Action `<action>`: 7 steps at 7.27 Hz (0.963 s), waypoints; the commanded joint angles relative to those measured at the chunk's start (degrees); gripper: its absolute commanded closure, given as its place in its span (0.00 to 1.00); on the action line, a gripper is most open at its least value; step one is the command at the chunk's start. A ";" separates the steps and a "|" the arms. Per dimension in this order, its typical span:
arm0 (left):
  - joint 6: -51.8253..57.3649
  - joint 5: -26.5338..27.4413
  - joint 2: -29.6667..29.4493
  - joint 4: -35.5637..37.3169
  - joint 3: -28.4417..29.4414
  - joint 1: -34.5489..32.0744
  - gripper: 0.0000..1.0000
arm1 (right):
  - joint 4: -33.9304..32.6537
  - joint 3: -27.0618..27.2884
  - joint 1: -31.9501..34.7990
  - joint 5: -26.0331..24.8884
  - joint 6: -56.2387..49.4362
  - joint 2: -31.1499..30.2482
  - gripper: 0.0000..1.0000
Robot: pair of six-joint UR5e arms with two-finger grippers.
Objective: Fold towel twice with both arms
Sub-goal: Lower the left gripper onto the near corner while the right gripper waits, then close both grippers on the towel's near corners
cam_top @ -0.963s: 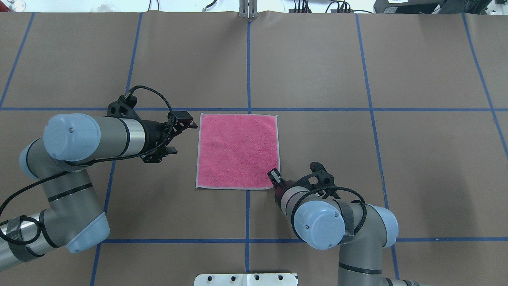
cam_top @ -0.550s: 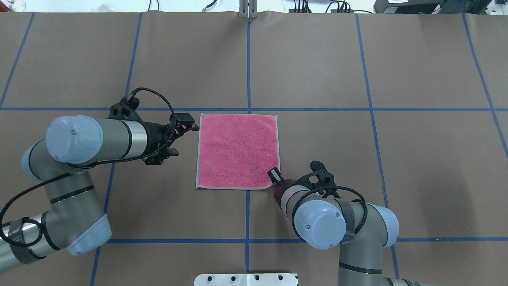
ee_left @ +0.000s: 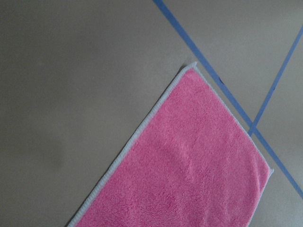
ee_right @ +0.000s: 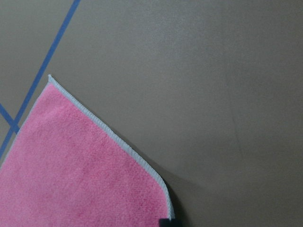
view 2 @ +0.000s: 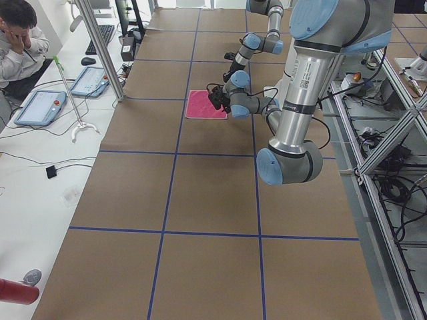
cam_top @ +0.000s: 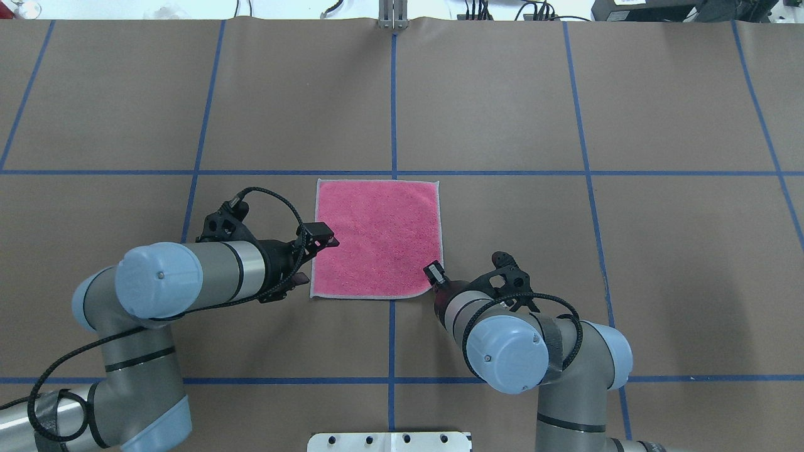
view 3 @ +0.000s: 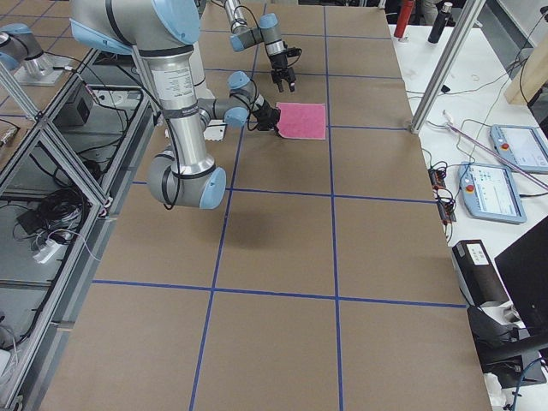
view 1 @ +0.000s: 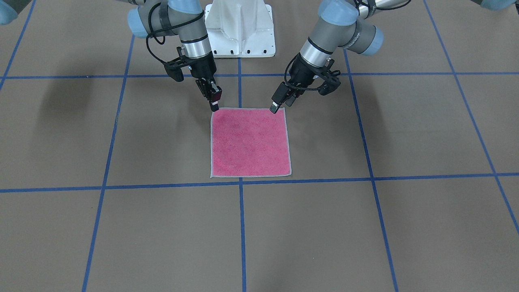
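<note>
The towel (cam_top: pixel 375 238) lies flat and square in the middle of the table, pink face up, with a pale border (view 1: pixel 250 142). My left gripper (cam_top: pixel 312 258) is open and straddles the towel's left edge close to its near left corner (view 1: pixel 282 103). In the left wrist view only the towel (ee_left: pixel 189 161) shows, no fingers. My right gripper (cam_top: pixel 433 279) sits at the near right corner (view 1: pixel 214 106) with its fingers together on that corner. A black fingertip (ee_right: pixel 164 221) touches the rounded corner of the towel (ee_right: pixel 80 175).
Brown paper with blue tape lines (cam_top: pixel 394 100) covers the table. The white pedestal base (view 1: pixel 240 28) stands at the robot's edge. In the exterior left view a person (view 2: pixel 17 33) sits at a side desk with tablets (view 2: pixel 41 105).
My left arm has swung toward the robot along the towel's left edge, a short way toward the near left corner. The right arm and the towel have stayed put.
</note>
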 commanded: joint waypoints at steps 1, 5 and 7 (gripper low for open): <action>-1.80 3.76 0.30 0.06 0.17 3.64 0.21 | 0.06 -0.01 0.09 -0.27 0.09 0.00 1.00; -1.71 3.77 0.74 0.15 1.05 3.65 0.24 | 0.06 -0.01 0.09 -0.36 1.14 -0.09 1.00; -1.45 3.86 0.74 0.32 1.66 3.65 0.24 | 0.06 -0.01 0.09 -0.36 1.40 -0.09 1.00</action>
